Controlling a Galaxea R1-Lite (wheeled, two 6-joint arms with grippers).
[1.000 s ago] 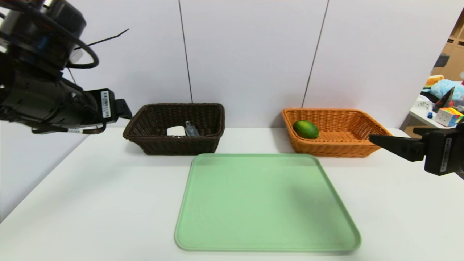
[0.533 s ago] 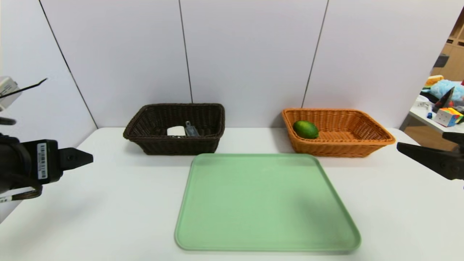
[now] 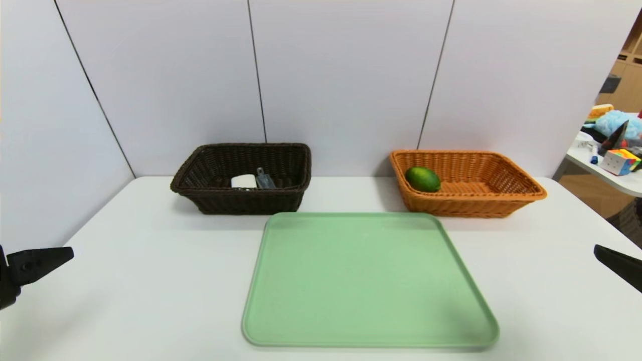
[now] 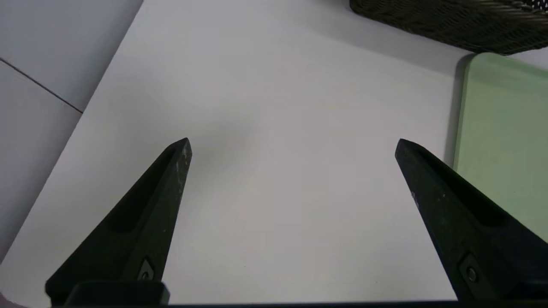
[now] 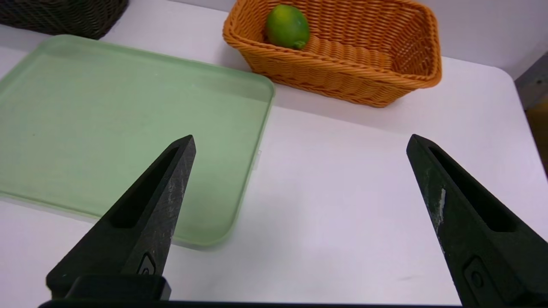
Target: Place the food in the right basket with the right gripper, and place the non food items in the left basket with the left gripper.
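We're looking down on a white table [image 3: 150, 281] with a green tray [image 3: 368, 281] sitting bare in the middle. Behind it, two baskets stand well apart along the wall. The dark basket [image 3: 241, 200] on our left holds a white block [image 3: 244, 181] and, just beside it, a small grey item [image 3: 264, 179] we can't make out. The orange basket [image 3: 469, 203] on our right holds a lime [image 3: 423, 179], tucked into its left end against the wicker wall.

Our left gripper [image 4: 293, 143] sits low at the left edge of the head view, only a black fingertip [image 3: 40, 263] poking into the picture. From its wrist camera we see both fingers spread wide with nothing between them, just bare table beneath, the tray's edge off to one side and a corner of the dark basket farther ahead.

Our right gripper [image 5: 299, 141] is at the right edge, again just a black tip [image 3: 619, 265] showing in the head view. Its wrist camera gives us the fingers splayed far apart and empty, hanging over the table beside the tray's corner, with the orange basket and its lime ahead.

Both grippers are well clear of the baskets, one on each side of the tray.
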